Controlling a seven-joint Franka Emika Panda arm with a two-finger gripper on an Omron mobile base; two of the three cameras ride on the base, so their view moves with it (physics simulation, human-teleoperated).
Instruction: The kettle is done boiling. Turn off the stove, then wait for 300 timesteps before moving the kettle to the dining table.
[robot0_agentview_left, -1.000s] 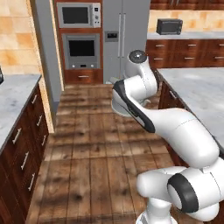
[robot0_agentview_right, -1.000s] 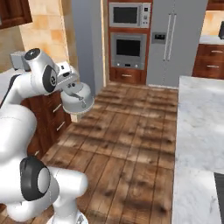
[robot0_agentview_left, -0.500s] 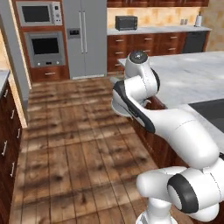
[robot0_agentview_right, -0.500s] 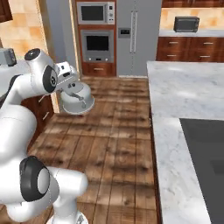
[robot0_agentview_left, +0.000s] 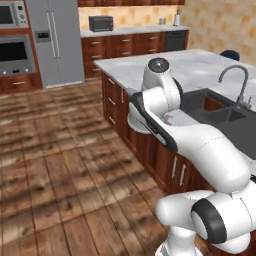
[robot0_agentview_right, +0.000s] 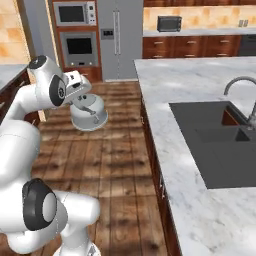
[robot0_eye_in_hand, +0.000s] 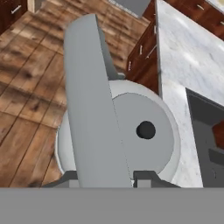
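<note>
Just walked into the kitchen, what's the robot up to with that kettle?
The robot's gripper is shut on the handle of the kettle and holds it in the air above the wood floor. It hangs beside the dining table with the sink, not yet over or on the marble top.

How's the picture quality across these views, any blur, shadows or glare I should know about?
Left base view: soft, low in detail, dark streaky shadows on the wood floor. Right base view: even light, no hard glare on the dining table, the kettle fairly clear. Hand view: the kettle's handle looms large and flatly shaded; the gripper grips it at the bottom edge.
</note>
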